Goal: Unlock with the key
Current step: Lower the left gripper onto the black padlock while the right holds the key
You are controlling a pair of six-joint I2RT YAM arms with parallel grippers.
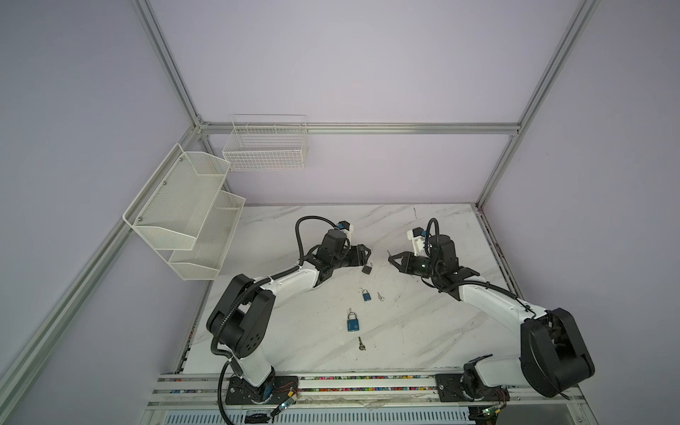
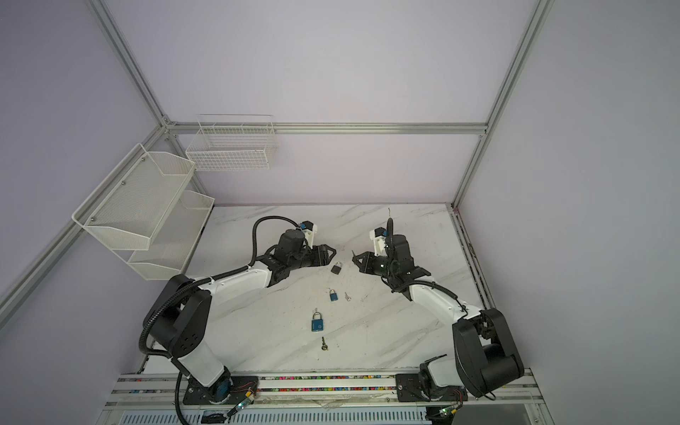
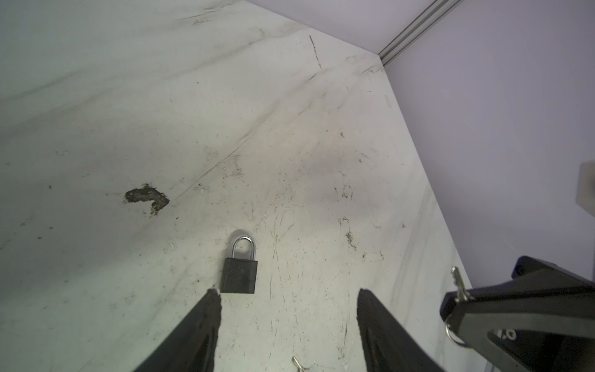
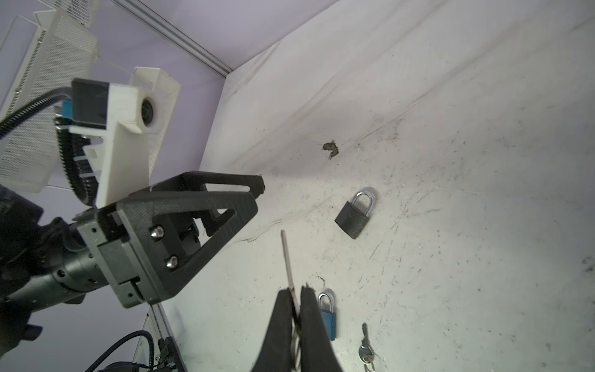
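Observation:
A black padlock [image 1: 367, 268] [image 2: 335, 268] lies flat on the marble table, its silver shackle seated in the body. My left gripper [image 1: 367, 253] [image 3: 288, 298] hovers just beside it, open, with nothing between the fingers; the padlock [image 3: 239, 278] lies just past the tip of one finger [image 3: 212, 299]. My right gripper [image 1: 391, 258] [image 4: 295, 291] faces the left one across a small gap and is shut on a silver key [image 4: 286, 257] [image 3: 458, 286]. The key's blade sticks out past the fingertips, and the black padlock [image 4: 352, 219] lies ahead of it on the table.
Nearer the front lie a small blue padlock [image 1: 366, 295] [image 4: 328, 317], a loose key [image 1: 380, 296], a larger blue padlock [image 1: 352, 322] and another key [image 1: 361, 343]. White mesh shelves [image 1: 184, 213] and a wire basket [image 1: 265, 147] hang on the left and back walls.

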